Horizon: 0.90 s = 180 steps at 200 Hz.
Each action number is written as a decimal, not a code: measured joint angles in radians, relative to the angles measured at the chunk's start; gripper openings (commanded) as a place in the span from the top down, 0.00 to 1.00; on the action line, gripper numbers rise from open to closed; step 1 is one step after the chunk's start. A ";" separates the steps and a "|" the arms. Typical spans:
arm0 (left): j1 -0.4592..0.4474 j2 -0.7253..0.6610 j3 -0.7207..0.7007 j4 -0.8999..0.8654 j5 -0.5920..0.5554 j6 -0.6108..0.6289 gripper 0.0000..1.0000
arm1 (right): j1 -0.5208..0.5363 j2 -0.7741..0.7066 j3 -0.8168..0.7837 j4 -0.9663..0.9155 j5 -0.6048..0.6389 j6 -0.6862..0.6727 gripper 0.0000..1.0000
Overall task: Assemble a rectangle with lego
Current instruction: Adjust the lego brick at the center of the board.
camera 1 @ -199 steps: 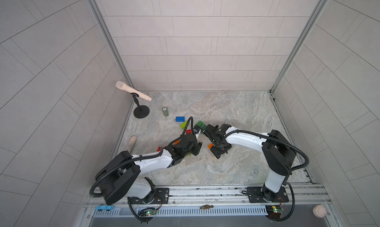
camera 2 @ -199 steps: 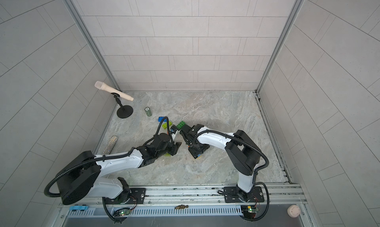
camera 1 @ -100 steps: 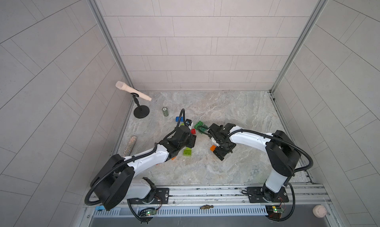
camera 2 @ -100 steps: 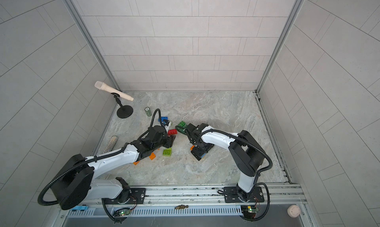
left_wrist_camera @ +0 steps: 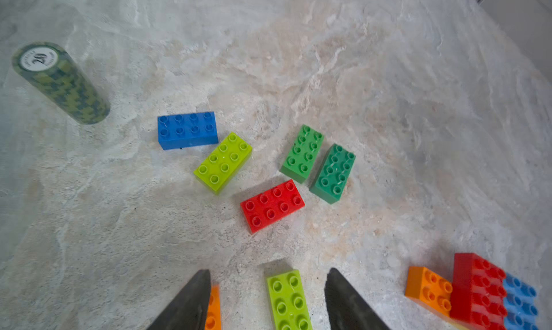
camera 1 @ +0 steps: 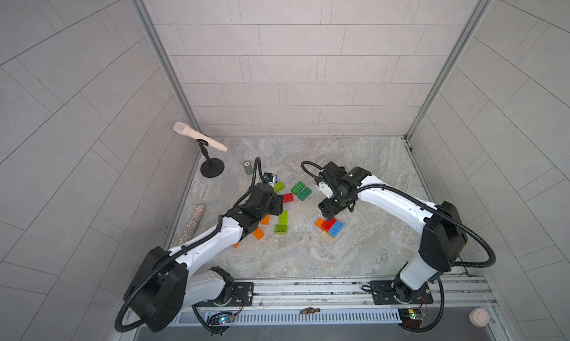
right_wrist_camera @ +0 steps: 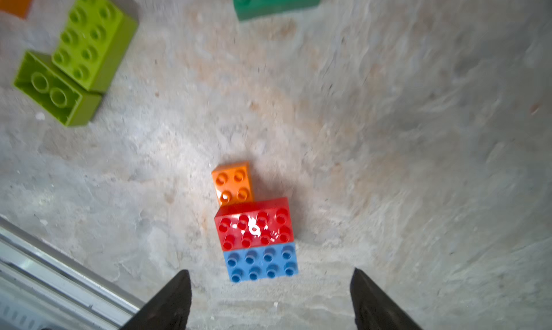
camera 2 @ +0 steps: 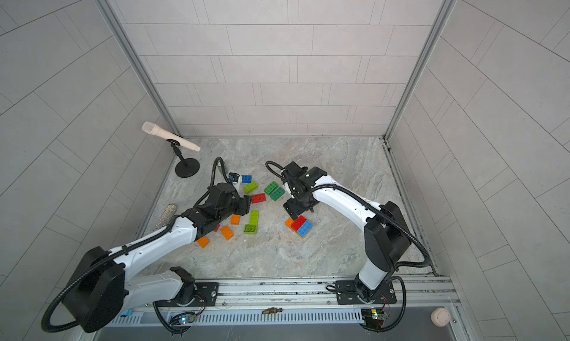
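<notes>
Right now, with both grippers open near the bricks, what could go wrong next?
The left gripper straddles a lime brick with an orange brick beside one jaw; closing may shove it. That lime brick seems to touch an overturned lime brick, which could drag along. The right gripper, close to the red-blue stack, could knock it.

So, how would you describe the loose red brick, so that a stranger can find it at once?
On the marble tabletop, find the two green bricks lying side by side near the middle. The loose red brick lies just beside them, toward the left arm. It lies alone, studs up, while the other red brick sits tight against a blue brick and an orange brick.
</notes>
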 measured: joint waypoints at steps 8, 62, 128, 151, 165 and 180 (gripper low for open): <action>-0.002 0.000 -0.012 0.031 0.016 -0.010 0.34 | -0.002 0.048 0.042 0.014 0.011 -0.004 0.20; -0.011 0.048 -0.077 0.092 0.051 -0.059 0.34 | -0.002 0.412 0.325 0.084 0.084 -0.053 0.14; -0.011 0.106 -0.077 0.108 0.066 -0.066 0.33 | -0.001 0.546 0.481 0.080 0.073 -0.082 0.15; -0.011 0.118 -0.077 0.108 0.069 -0.066 0.33 | -0.001 0.572 0.507 0.073 0.059 -0.082 0.18; -0.011 0.119 -0.077 0.108 0.071 -0.066 0.33 | -0.001 0.587 0.521 0.071 0.055 -0.084 0.20; -0.011 0.120 -0.076 0.108 0.072 -0.065 0.33 | -0.001 0.602 0.533 0.069 0.050 -0.086 0.23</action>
